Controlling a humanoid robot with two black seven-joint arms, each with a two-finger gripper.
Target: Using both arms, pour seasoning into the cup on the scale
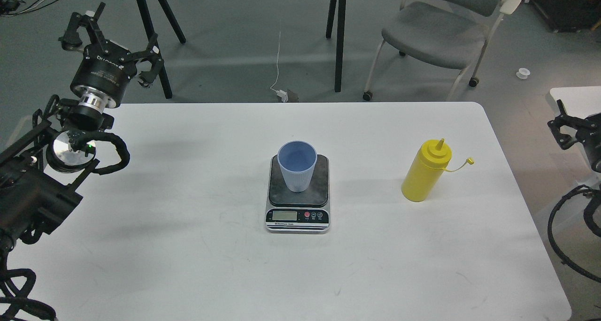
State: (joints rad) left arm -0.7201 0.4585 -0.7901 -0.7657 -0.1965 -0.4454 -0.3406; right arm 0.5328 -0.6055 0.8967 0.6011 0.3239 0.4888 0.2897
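The yellow seasoning bottle (425,173) stands upright on the white table (188,264), right of centre, with its cap hanging open on its tether. The light blue cup (296,166) stands upright on the dark plate of the scale (298,194) at the table's middle. My left gripper (109,39) is open and empty, raised beyond the table's far left corner, far from the cup. My right gripper (563,124) is at the view's right edge, off the table and partly cut off; its fingers stand apart and hold nothing, well right of the bottle.
A grey chair (441,34) and black table legs (340,34) stand on the floor behind the table. A second white table's corner (575,98) shows at the right behind my right gripper. Black cables (563,236) hang at the right edge.
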